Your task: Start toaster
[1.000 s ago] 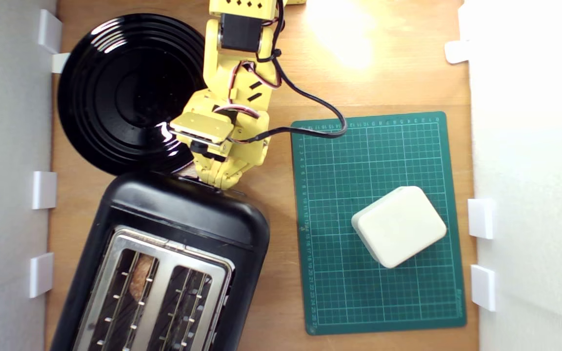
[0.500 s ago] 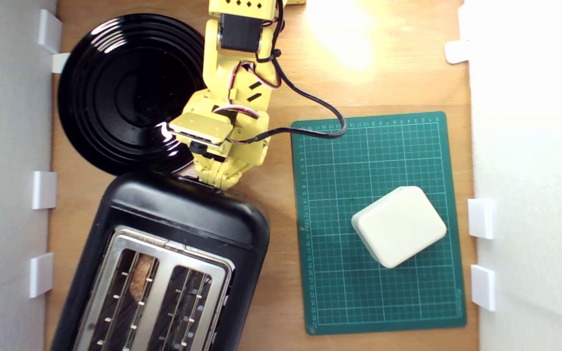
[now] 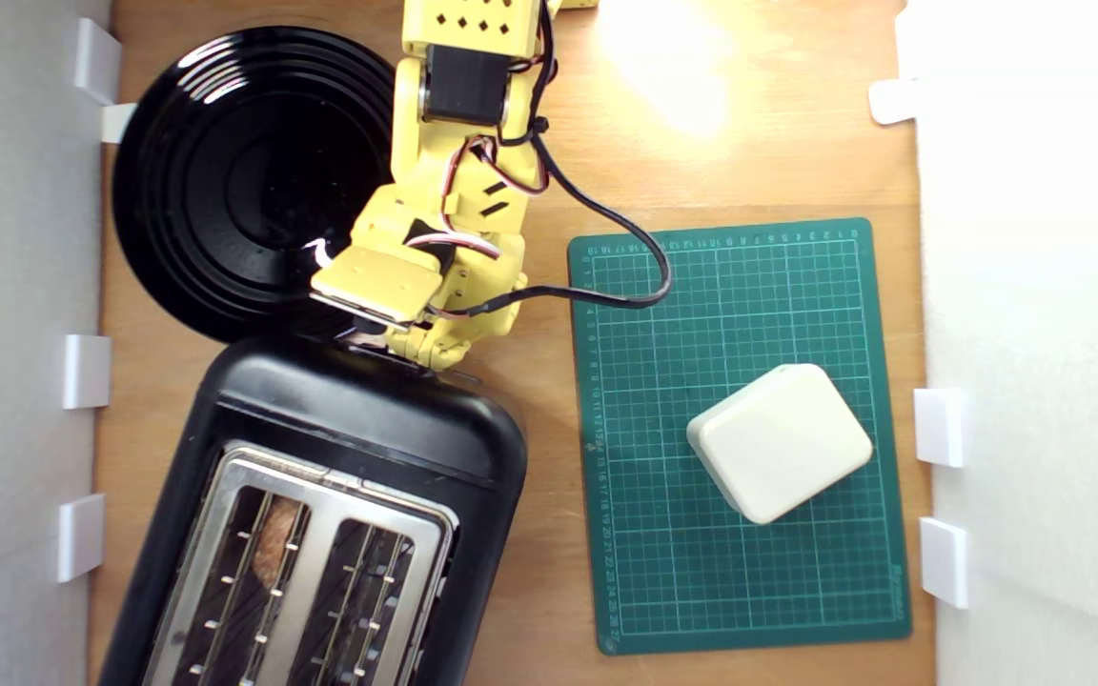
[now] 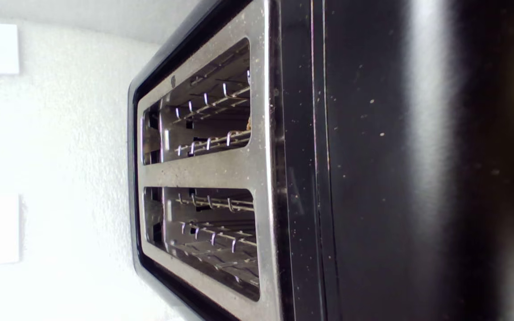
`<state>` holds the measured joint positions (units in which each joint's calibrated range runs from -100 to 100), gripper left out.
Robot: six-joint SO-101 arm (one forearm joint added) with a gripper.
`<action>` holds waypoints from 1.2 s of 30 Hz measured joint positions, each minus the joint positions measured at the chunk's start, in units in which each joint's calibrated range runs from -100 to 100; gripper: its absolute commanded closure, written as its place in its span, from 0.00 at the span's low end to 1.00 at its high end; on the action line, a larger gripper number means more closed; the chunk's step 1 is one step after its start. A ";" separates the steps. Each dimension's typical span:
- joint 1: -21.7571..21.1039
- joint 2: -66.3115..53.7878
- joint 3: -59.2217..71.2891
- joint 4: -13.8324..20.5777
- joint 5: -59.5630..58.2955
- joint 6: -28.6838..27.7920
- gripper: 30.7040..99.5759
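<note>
The glossy black toaster point(image 3: 339, 429) with its silver top plate point(image 3: 320, 562) fills the lower part of the exterior view's left side. A brown slice sits low in its left slot point(image 3: 273, 548). My yellow gripper point(image 3: 433, 354) points down at the toaster's far end wall. Its fingers sit together with no gap showing and their tips are hidden below the toaster's edge. The teal-green lever knob is hidden under the wrist. The wrist view looks along the toaster point(image 4: 373, 178) from very close and shows both slots point(image 4: 203, 200) but no fingers.
A round black ribbed plate point(image 3: 225, 171) lies just beyond the toaster, beside the arm. A green cutting mat point(image 3: 663, 572) on the exterior view's right carries a cream rounded box point(image 3: 780, 441). White walls with clips point(image 3: 87, 372) border both sides.
The wrist has tipped and shifted toward the toaster and the exterior view's left, so its flat plate now covers more of the gripper. The cable has sagged lower. The toaster has not moved.
</note>
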<state>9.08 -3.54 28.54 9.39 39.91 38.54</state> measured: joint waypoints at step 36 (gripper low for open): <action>0.18 -0.58 -10.10 -0.87 12.51 0.59 0.99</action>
<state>9.26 -4.13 18.44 8.52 52.43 39.13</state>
